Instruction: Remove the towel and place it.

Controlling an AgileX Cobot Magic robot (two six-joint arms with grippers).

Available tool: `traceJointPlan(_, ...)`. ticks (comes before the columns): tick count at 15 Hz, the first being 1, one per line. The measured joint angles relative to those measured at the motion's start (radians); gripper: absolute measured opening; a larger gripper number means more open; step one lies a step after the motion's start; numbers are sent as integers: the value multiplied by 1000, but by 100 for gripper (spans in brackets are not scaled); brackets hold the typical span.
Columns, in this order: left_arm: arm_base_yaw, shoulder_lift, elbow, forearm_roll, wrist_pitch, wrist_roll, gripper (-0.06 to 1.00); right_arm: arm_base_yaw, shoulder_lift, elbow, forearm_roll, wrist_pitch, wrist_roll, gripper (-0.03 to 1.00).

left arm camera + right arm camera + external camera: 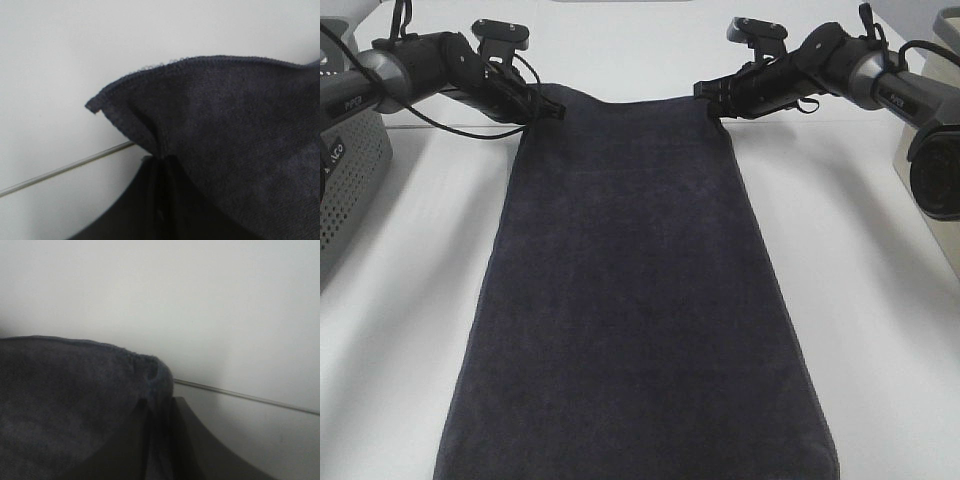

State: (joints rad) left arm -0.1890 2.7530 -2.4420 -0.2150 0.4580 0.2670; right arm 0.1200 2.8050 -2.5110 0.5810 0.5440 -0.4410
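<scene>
While both arms reach inward from the desk's [880, 330] far corners, we log the towel [630, 300] spread flat.
We read no legible lettering. Left pincer [548, 108] clamps the towel's far left corner, right pincer [710, 93] the far right. Wrist views show pinched, bunched hems [165, 152] [155, 390]; only overhead shows the perforated grey basket [345, 190] at left.

Overhead view: bright, even light; white worktop [880, 330] washed out, shadows faint. Wrist views: dimmer, soft-focused; dark towel [630, 300] shows little texture; fingers [190, 440] blurred, shadowed.
</scene>
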Motion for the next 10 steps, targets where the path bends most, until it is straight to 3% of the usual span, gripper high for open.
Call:
traceJointPlan(1,0,0,0,0,-4,1,2,0,0,0,5,-4,-7,20)
traceJointPlan(3,0,0,0,-3,-18,3,12,0,0,0,14,-22,-9,37)
traceJointPlan(5,0,0,0,-4,-34,3,40,0,0,0,14,-24,-9,57)
traceJointPlan(7,0,0,0,2,-47,3,70,0,-1,0,-2,33,-9,63)
traceJointPlan(8,0,0,0,8,-50,3,80,0,-8,0,-26,72,-9,64)
traceJointPlan(10,0,-12,0,10,-20,3,86,0,-69,0,-98,169,0,64)
